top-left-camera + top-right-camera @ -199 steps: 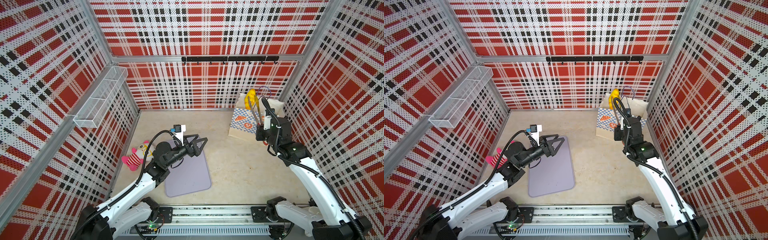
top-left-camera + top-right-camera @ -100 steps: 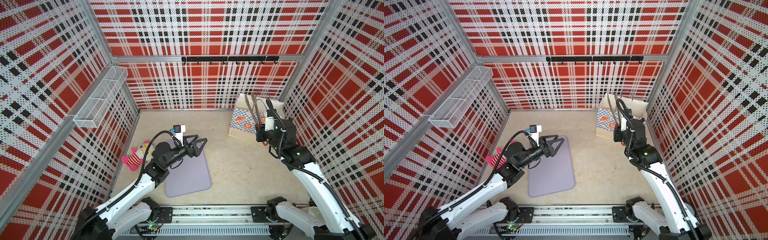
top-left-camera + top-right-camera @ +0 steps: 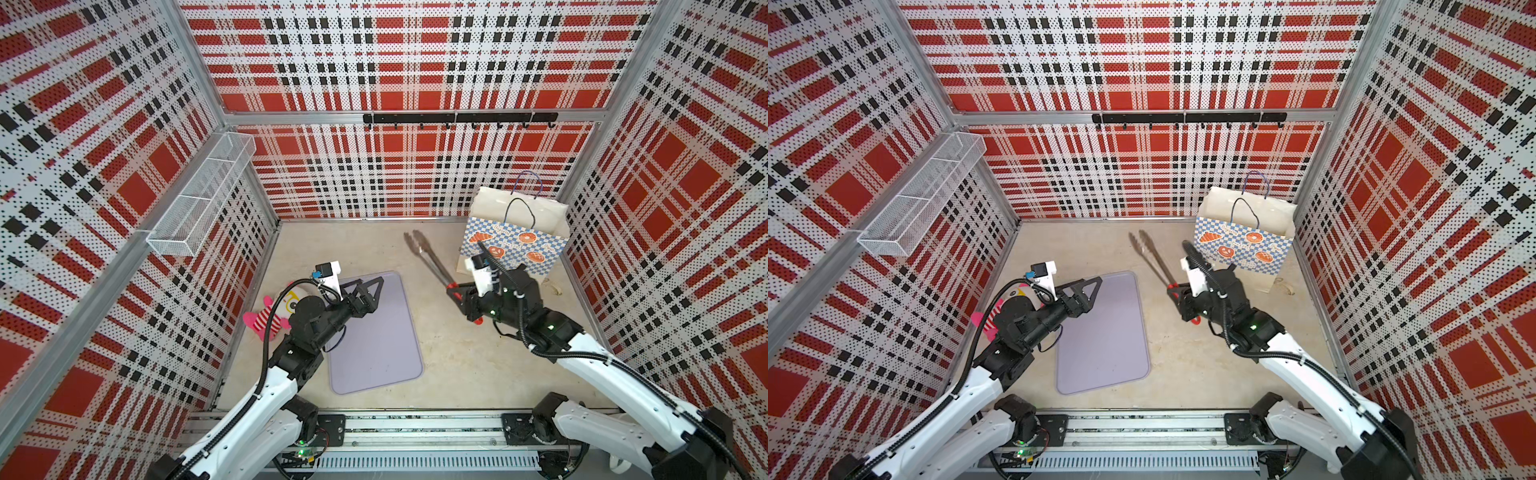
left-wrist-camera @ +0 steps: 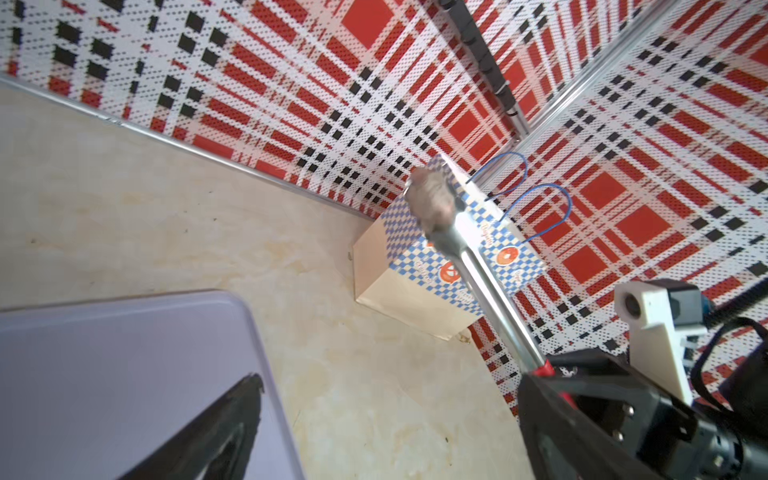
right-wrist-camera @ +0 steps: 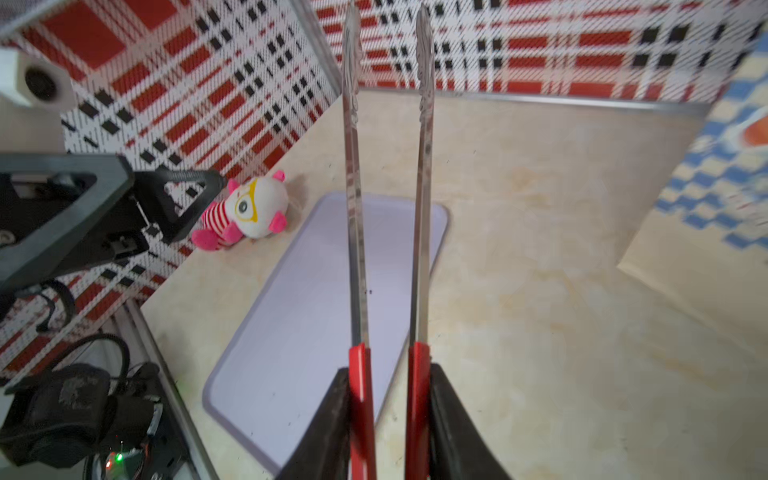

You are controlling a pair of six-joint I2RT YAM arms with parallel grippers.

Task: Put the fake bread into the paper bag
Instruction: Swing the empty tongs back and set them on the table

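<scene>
Right hand [image 3: 459, 293] was clamped on the red grips of a pair of metal tongs [image 3: 428, 259], one finger [image 5: 332, 415] pressed against each grip from outside. The paper bag [image 3: 511, 245] stood upright and open-topped in the far right corner of the bench [image 3: 457, 365], with its checkered front facing the near edge and its cord handles raised. Where the fake bread lay could not be told, since most of the bag's inside was hidden in every view.

The tongs were held clear of the bench, pointing toward the far edge. Their two tips stood apart just beside the bag, on the side nearer the bench's middle, and did not touch it. The left wrist view showed the tong tips in front of the bag's checkered face.

A lavender tray [image 3: 374, 353] lay flat nearer the left edge. The left hand [image 3: 371, 287] hung above the tray's far end with its fingers spread wide and gripping nothing. A pink-and-white striped plush doll [image 5: 245, 212] lay against the left edge, just beside the tray's far corner.

A wire basket [image 3: 199, 199] was fixed to the left wall. A black hook rail [image 3: 457, 118] ran along the back wall.
</scene>
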